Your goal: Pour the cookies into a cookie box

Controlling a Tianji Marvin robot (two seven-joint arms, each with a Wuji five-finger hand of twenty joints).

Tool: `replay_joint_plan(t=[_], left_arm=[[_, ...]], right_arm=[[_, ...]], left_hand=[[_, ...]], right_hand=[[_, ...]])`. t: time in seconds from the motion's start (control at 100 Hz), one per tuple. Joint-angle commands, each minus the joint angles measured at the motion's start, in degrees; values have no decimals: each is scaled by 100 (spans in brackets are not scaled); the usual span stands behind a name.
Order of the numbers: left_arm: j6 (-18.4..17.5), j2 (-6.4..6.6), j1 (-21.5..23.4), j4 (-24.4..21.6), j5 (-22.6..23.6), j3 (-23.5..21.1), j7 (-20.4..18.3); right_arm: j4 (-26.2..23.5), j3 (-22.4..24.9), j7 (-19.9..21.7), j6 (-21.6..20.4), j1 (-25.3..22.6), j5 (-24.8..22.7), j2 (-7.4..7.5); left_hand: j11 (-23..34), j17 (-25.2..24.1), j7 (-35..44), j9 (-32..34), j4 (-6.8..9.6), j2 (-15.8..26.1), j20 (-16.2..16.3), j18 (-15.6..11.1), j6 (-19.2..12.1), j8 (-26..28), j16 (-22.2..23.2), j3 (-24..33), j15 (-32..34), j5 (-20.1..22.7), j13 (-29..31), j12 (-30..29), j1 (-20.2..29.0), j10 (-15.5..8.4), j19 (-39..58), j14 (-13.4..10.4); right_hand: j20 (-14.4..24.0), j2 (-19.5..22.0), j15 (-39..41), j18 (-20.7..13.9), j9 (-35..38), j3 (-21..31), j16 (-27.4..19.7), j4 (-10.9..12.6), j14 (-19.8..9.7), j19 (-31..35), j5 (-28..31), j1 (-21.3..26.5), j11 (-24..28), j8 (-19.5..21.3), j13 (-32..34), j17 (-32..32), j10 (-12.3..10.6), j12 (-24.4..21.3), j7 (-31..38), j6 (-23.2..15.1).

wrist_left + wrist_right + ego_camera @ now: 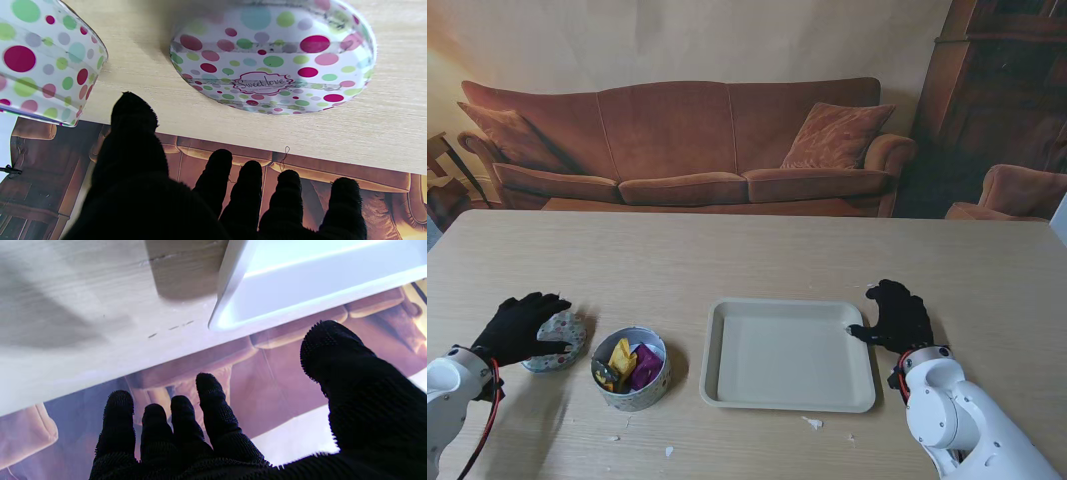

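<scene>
- Stand view: the wooden table (757, 255) holds an open round polka-dot tin (630, 369) left of centre, near my edge, with wrapped sweets or cookies (627, 362) in yellow, purple and silvery grey inside it.
- Just right of the tin lies a pale rectangular tray (789, 353), flat and with nothing in it; the two stand close but apart.
- Left of the tin, the tin's lid (562, 340) lies flat on the table, partly hidden under the left hand (519, 328).
- That black-gloved left hand hangs over the lid with its fingers spread; whether it touches the lid is hard to tell from above.
- Left wrist view: the lid (273, 56), printed "Sweet love", rests on the wood, the fingertips (218, 163) are clear of it and apart, gripping nothing, and the tin's dotted wall (46, 63) shows beside it.
- Right hand (895, 316) sits at the tray's right rim, thumb toward the rim.
- Right wrist view: its fingers (210, 396) are parted and empty, with the tray's corner (233, 300) close by.
- A few white crumbs (813, 423) lie on the table near my edge.
</scene>
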Motion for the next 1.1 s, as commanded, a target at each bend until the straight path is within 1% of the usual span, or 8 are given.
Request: replay_joint_plan(t=[0.0,0.27,0.36,0.5,0.62,0.81,1.01,1.09], left_arm=[[22,18,-37,9,27,19,-124],[168,77,-372,328,140,264,-253],[282,97,-533,483,117,411,-351],[343,135,-804,788,296,677,-230],[393,148,-984,966,241,845,-277],[431,173,-1200,1162,200,1071,-380],[513,187,-1301,1205,43,1212,-681],[526,172,-1278,1200,-56,1205,-690]], right_arm=[[-133,54,79,-109,-104,-46,-45],[-598,149,-900,-750,-476,-266,-156],[-856,160,-1102,-928,-662,-355,-174],[-1193,112,-1360,-1175,-923,-472,-195],[-1396,40,-1604,-1351,-1132,-652,-195],[-1598,-180,-1918,-1487,-1361,-832,-197],[-1600,-493,-2194,-1555,-1363,-923,-204],[-1553,-603,-2316,-1549,-1330,-959,-208]], left_hand=[[4,-54,-35,-177,80,111,75,-29,41,20,-10,31,-84,-26,-154,16,-34,10,-138,-93],[-73,-69,-106,-403,92,32,95,-18,-28,5,-67,21,-171,-235,-322,-29,-69,-31,-248,-174],[-117,-85,-142,-594,107,42,112,-54,-31,2,-77,39,-187,-359,-398,-43,-74,-29,-272,-195],[-109,-92,-136,-637,110,23,140,-42,-88,17,-75,28,-179,-400,-426,-32,-133,-37,-295,-201],[-131,-123,-141,-712,114,-20,148,-60,-142,26,-83,31,-193,-459,-480,-34,-148,-51,-333,-208],[-166,-100,-155,-780,123,-102,173,-57,-235,28,-104,42,-212,-537,-526,-47,-172,-78,-357,-218],[-186,-49,-184,-818,126,-105,212,-2,-280,12,-115,46,-195,-621,-498,-58,-244,-95,-335,-177],[-189,-27,-168,-820,128,-121,237,29,-283,14,-114,49,-180,-583,-471,-58,-255,-83,-306,-155]], right_hand=[[-69,90,-186,-119,-270,-107,-107,163,-40,-222,-222,-161,33,7,-145,-101,-83,-10,-253,41],[43,103,-98,121,-42,-8,-79,189,102,-206,-70,-48,170,115,139,180,-37,25,19,-233],[77,93,-67,192,86,17,-65,190,144,-160,-13,-32,188,144,239,249,-21,28,83,-285],[114,122,-44,261,230,46,-54,191,200,-81,57,-13,155,173,358,333,-4,12,139,-321],[129,142,-11,370,429,44,-39,193,247,-1,139,-14,115,191,535,407,13,-2,167,-365],[122,173,-29,465,583,40,-43,199,288,68,235,-1,44,201,666,442,6,-19,169,-427],[117,198,-38,538,745,61,-45,211,327,137,366,60,-22,221,801,493,15,-32,190,-485],[114,202,-22,560,816,96,-36,222,336,157,441,130,-36,248,856,508,15,-34,229,-515]])
